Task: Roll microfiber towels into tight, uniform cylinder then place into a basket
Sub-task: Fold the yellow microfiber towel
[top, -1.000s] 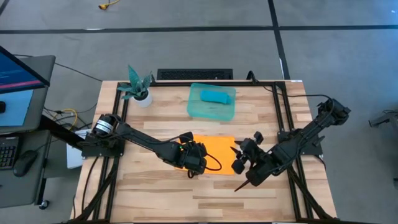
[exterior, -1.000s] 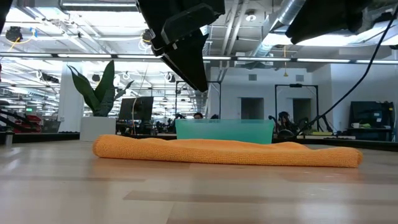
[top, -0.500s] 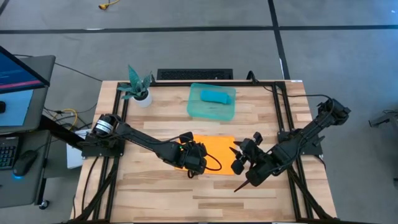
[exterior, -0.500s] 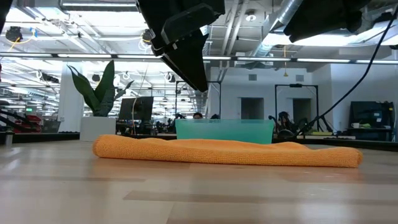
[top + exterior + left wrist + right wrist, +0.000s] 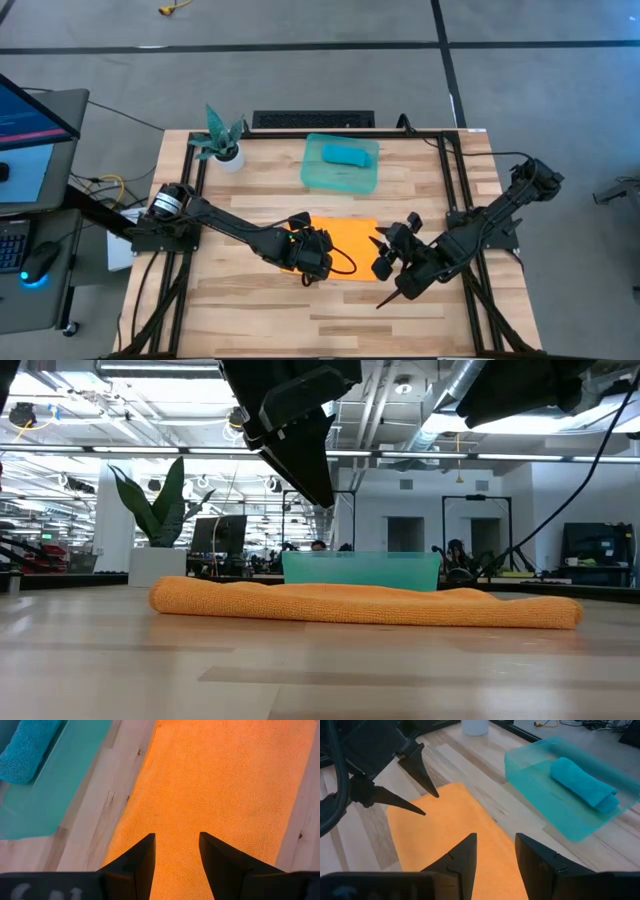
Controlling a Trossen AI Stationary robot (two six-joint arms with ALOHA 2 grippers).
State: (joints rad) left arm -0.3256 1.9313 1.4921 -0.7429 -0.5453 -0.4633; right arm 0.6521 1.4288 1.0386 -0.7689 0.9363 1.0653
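orange towel point(image 5: 342, 238) flat on the table point(image 5: 250, 310), mid-front. left hand point(image 5: 312, 262) hangs above its left end, fingers apart, empty. right hand point(image 5: 384, 262) above its right end, fingers apart, empty. turquoise towel point(image 5: 349, 153), rolled, lies inside the green basket point(image 5: 335, 178) behind. white pot with teal plant point(image 5: 222, 140) at back left, well apart.

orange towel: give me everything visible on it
The orange towel is a bright microfiber cloth with a fine woven texture, folded into a flat strip on the wooden table, not yet rolled. It lies nearer the front than the basket and apart from it. The left gripper and right gripper hang open at its two ends; neither grips it.
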